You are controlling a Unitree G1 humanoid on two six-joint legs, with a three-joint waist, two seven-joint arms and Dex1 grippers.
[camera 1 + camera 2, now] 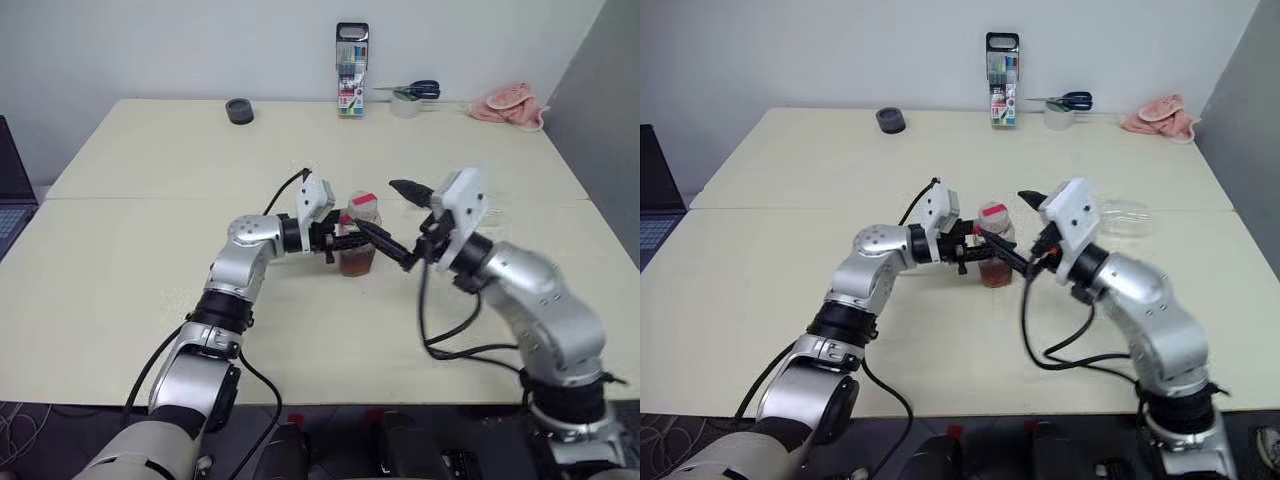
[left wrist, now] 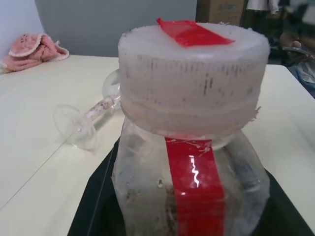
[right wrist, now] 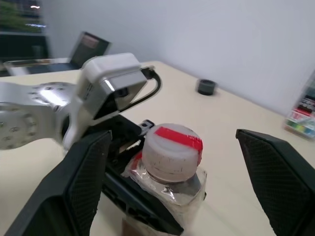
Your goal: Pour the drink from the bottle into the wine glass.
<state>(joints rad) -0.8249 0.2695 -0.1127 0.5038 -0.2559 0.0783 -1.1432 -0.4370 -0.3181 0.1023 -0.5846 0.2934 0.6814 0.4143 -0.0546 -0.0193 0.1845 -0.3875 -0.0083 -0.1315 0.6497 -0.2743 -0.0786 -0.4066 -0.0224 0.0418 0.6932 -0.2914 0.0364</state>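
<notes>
Holding the bottle (image 1: 359, 236) upright above the table (image 1: 150, 200), clamped at the body by the left gripper (image 1: 345, 243), cap (image 3: 173, 147) on. Contains the drink (image 1: 357, 262), amber, filling only the lower part. Right gripper (image 3: 172, 187) just beside the bottle on the side away from the left gripper, level with the cap, jaws spread wide to either side of it and clear of it. Wine glass (image 2: 86, 118) on its side on the table, beyond the bottle as seen from the left gripper, foot toward the bottle, near but apart from it.

Step in hand, by judgement: cap removal; pouring not yet possible. Next move calls for closing the right gripper squarely on the cap, twisting while keeping the left grip firm, then setting the cap aside. Also requires standing the wine glass upright before tilting the bottle. Risk: squeezing the soft bottle hard enough to spill once uncapped.
</notes>
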